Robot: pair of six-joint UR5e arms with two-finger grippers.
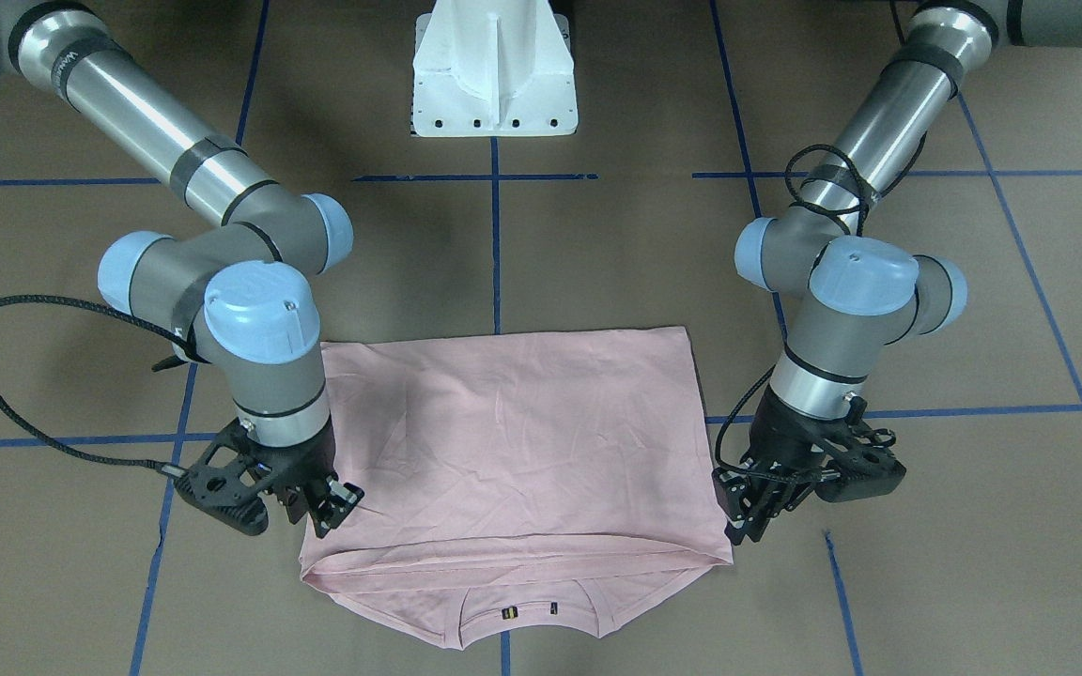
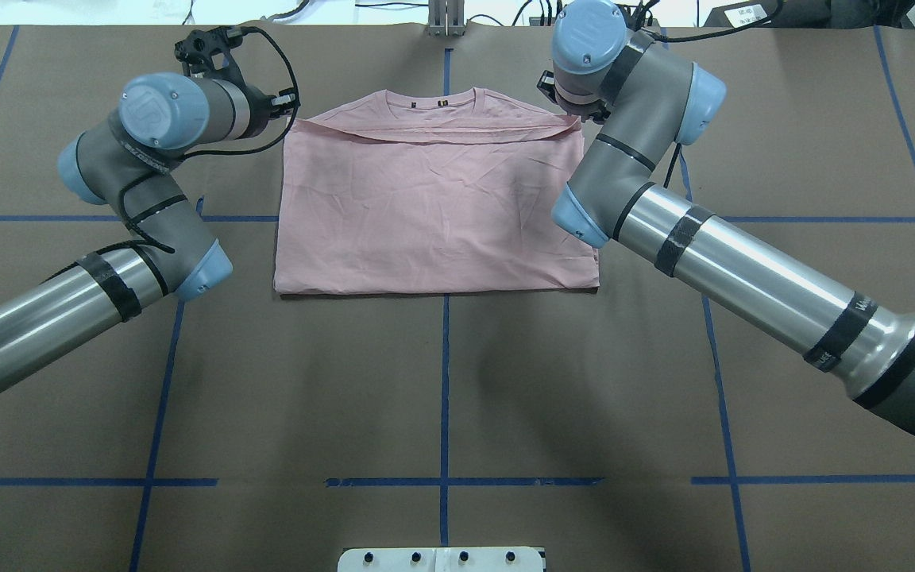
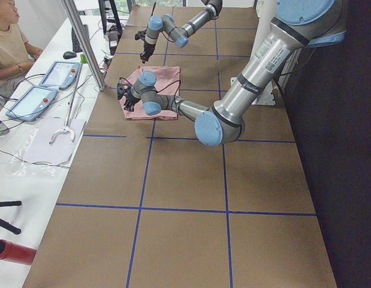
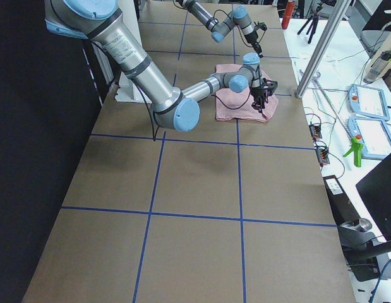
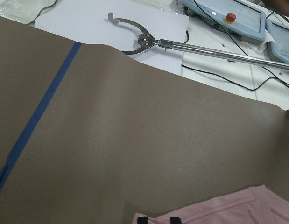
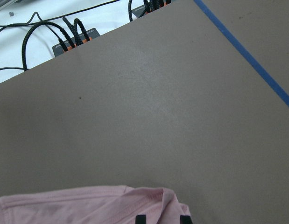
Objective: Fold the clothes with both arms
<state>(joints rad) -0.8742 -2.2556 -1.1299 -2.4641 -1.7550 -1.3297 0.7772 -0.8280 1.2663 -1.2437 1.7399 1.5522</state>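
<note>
Peering at the left fingers (image 5: 142, 219), I see only two black tips with a narrow gap and pink cloth behind it, and I cannot tell whether they pinch that cloth or merely hang over it. The right fingers (image 6: 140, 219) look much the same, their tips beside a bunched corner of cloth, and again I cannot tell. Both sets point down at the corners of the T-shirt (image 1: 522, 441) farthest from the robot, one at each end of its folded-over edge. The shirt lies flat on the brown counter (image 1: 597, 253), plain pink side up, doubled into a wide rectangle. Its collar (image 1: 527, 615) pokes out from under the top layer on the operators' side. The left arm (image 2: 120, 171) bends in from one side of the shirt and the right arm (image 2: 632, 135) from the other. Blue tape lines (image 2: 443, 397) cross the counter, and the white pedestal (image 1: 494, 84) stands beyond the shirt at the robot's end. A metal grabber tool (image 5: 135, 39) lies on white paper past the counter's edge.
</note>
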